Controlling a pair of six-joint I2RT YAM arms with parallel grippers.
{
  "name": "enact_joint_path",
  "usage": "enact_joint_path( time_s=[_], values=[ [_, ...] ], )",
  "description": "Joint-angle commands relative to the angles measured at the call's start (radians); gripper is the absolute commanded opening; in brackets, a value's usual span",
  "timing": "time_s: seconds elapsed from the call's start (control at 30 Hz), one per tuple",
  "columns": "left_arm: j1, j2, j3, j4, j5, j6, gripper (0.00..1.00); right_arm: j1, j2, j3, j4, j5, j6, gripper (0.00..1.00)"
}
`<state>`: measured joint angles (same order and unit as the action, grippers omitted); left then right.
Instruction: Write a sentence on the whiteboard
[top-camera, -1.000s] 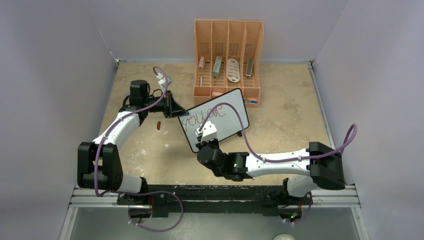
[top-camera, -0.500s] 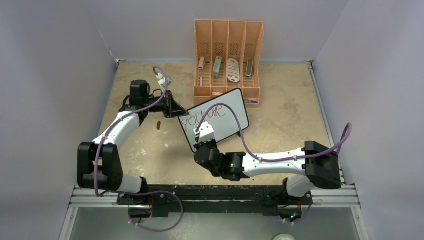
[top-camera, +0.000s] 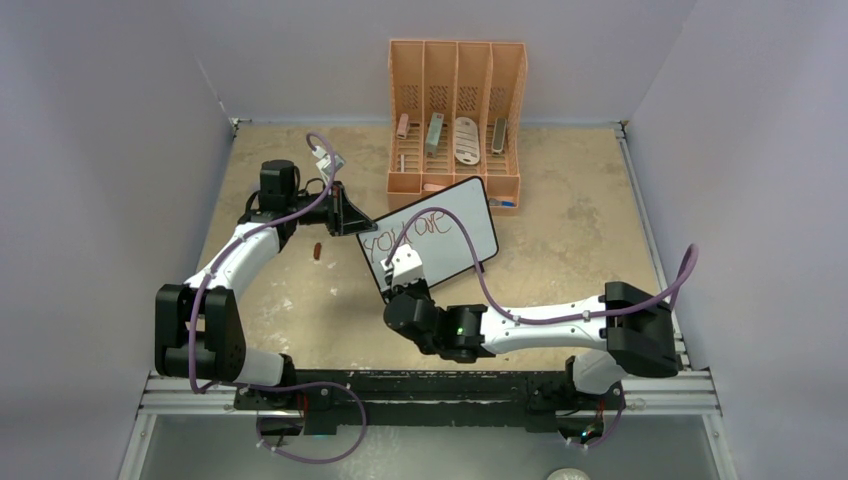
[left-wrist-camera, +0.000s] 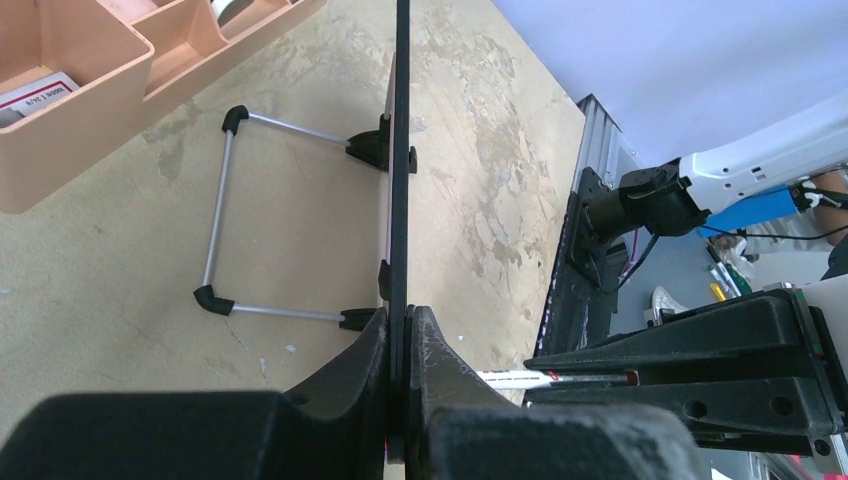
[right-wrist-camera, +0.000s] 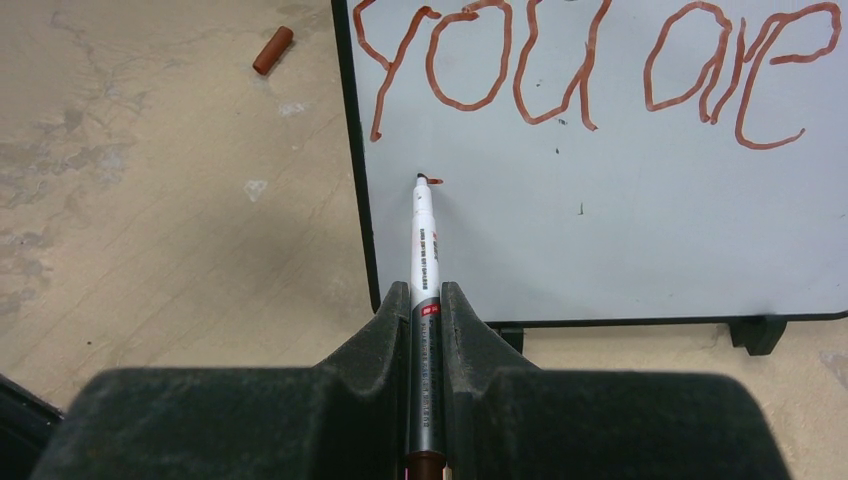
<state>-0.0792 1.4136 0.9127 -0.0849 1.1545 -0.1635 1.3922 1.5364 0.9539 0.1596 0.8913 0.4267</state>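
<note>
While you look down from overhead, note the whiteboard propped at the middle of the surface, frame skewed, its 1 o'clock corner near the orange organizer. On its upper line the sentence reads "you are" in red-brown. Your left fingers meet the board at its 10 o'clock corner. Your right arm comes in from 4 o'clock, wrist over the board's 7 o'clock corner. A small red-brown cap lies on the surface at 9 o'clock of the board, apart from it.

Left wrist: you see the board edge-on, a thin black line from 12 o'clock down to 6. The left fingers are closed tight on that edge, one on each side. The wire stand juts out at 9 o'clock, its black ends on the surface. The marker shows at 4 o'clock.

Right wrist: your right fingers are clamped on the marker barrel, and the marker points to 12 o'clock. Its tip is against the white face just inside the 9 o'clock frame edge, below the "y", with a short red dab beside it. "you are" runs across the top. The cap sits at 11 o'clock on the surface. The board's black feet rest at 5 o'clock.
</note>
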Motion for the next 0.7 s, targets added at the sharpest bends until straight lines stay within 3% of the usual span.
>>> enact_joint_path(
  time_s=[0.0, 0.67],
  values=[
    [-0.01, -0.025, 0.028, 0.008, 0.006, 0.019, 0.0, 0.002, 0.006, 0.052, 0.049, 0.001, -0.033, 0.0],
    [-0.01, -0.029, 0.03, 0.007, 0.004, 0.019, 0.0, 0.002, -0.008, 0.033, -0.049, -0.056, -0.002, 0.0]
  ],
)
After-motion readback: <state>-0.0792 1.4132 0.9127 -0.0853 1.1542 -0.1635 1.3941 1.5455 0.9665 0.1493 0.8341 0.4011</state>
